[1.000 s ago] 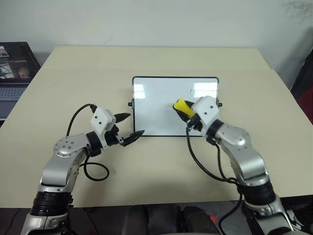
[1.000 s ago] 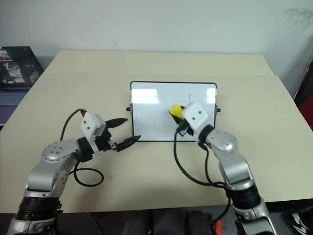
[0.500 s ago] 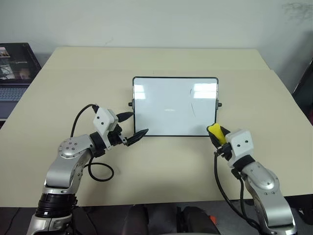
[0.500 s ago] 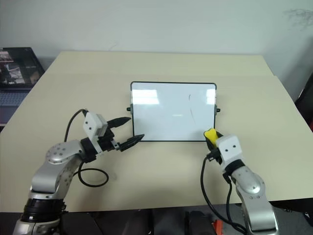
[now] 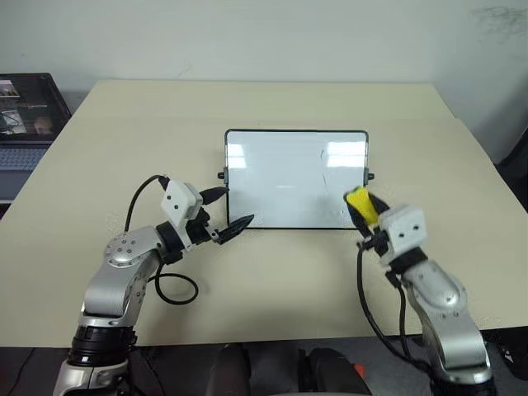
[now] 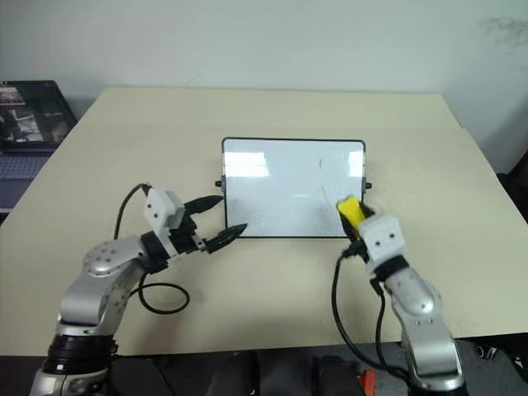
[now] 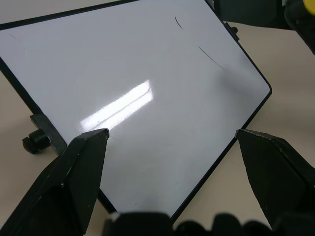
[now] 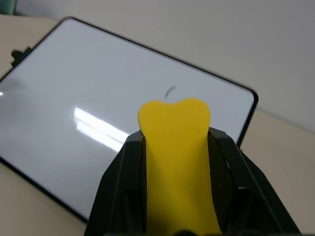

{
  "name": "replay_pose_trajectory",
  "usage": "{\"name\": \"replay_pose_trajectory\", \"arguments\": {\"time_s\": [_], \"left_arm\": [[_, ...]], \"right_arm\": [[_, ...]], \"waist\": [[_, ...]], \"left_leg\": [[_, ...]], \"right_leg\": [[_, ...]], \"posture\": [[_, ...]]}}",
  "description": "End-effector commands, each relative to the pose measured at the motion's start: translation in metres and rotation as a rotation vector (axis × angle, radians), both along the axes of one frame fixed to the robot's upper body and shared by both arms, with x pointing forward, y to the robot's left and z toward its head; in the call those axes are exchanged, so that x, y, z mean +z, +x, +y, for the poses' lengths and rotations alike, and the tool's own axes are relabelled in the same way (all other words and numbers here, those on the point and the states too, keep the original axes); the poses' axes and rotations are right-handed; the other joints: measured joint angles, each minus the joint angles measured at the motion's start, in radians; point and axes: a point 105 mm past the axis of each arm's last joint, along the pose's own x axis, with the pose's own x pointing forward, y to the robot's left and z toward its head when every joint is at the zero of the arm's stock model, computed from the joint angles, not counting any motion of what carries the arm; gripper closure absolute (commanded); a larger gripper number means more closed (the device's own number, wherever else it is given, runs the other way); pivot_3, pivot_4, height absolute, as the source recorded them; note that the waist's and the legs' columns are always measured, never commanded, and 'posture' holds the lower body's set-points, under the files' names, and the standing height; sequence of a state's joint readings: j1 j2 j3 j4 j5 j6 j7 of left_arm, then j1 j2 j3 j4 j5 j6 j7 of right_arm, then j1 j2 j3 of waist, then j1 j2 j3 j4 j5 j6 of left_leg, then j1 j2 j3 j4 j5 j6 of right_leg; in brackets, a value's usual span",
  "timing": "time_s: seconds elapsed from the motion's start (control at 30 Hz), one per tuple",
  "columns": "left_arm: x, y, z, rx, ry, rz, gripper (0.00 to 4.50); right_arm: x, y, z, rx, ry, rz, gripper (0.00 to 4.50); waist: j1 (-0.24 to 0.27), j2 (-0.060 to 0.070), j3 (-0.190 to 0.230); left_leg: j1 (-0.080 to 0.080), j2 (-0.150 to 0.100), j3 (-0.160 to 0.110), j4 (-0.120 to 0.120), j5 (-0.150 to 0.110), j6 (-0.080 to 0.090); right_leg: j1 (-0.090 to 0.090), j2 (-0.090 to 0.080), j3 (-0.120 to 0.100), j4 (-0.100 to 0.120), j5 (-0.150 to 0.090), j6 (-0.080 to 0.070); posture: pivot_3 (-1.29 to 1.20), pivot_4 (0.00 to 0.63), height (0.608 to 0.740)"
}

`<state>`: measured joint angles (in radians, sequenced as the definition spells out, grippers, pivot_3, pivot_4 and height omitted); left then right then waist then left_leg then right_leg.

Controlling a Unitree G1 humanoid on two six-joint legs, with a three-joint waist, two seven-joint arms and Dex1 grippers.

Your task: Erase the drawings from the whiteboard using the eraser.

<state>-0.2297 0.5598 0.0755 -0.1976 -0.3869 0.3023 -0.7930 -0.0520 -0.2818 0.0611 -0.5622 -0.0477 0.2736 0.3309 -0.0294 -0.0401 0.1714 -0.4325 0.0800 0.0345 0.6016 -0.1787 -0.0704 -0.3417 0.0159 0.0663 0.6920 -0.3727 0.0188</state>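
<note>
I read this as mid-wipe: my right gripper (image 5: 360,208) is clamped hard on the eraser (image 5: 360,205), which sits at the lower right corner of the whiteboard (image 5: 280,177), the board itself lying in the middle of the frame on the bench (image 5: 264,272). My left gripper (image 5: 224,210) has its two fingers spread wide, holding nothing, parked at the board's lower left corner; I judge it is there to brace the frame, though I cannot tell whether it touches.

The drawings (image 7: 212,57) are not all gone. In the left wrist view I count two thin strokes, a short hook and a longer slanted line, both in the right-hand part of the board; there may be fainter ones under the glare that I cannot make out.

Next I would bring the eraser up from the corner, set its dark face flat on the board, and sweep across those strokes.

Count: one whiteboard, one eraser, two marks, and one laptop (image 5: 29,115) at the left edge of the frame.
</note>
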Motion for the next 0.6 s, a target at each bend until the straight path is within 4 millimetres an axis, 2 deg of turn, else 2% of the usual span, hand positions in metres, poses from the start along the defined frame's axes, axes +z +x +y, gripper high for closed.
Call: {"name": "replay_pose_trajectory", "arguments": {"time_s": [0.03,0.3,0.43,0.6], "left_arm": [[0.012,-0.006,-0.012,-0.039,0.005,-0.056,0.00],[0.019,-0.003,-0.021,-0.069,0.008,-0.081,0.00],[0.018,-0.003,-0.021,-0.069,0.011,-0.080,0.00],[0.016,-0.004,-0.022,-0.068,0.010,-0.076,0.00]], "right_arm": [[0.011,0.017,0.004,0.037,-0.053,-0.033,3.22],[0.035,0.073,0.021,0.039,-0.100,-0.053,3.22],[0.044,0.093,0.029,0.030,-0.128,-0.068,3.22],[0.046,0.113,0.038,0.021,-0.158,-0.048,3.22]], "waist": [[0.000,0.000,0.000],[-0.002,0.000,0.000],[-0.002,0.000,0.000],[-0.002,0.000,0.000]], "left_leg": [[0.000,0.000,0.000,0.001,0.000,0.000],[0.000,0.000,0.000,0.005,0.000,0.000],[0.000,0.000,0.000,0.006,0.000,0.000],[0.000,0.000,0.000,0.006,0.000,0.000]], "right_leg": [[0.000,0.000,0.000,0.000,0.000,0.000],[0.000,0.000,0.001,0.005,0.000,0.000],[0.000,0.000,0.002,0.004,0.000,0.000],[-0.001,0.000,0.002,0.005,0.000,0.000]], "posture": [[0.00,0.150,0.740],[0.00,0.150,0.740],[0.00,0.150,0.740],[0.00,0.150,0.740]]}}
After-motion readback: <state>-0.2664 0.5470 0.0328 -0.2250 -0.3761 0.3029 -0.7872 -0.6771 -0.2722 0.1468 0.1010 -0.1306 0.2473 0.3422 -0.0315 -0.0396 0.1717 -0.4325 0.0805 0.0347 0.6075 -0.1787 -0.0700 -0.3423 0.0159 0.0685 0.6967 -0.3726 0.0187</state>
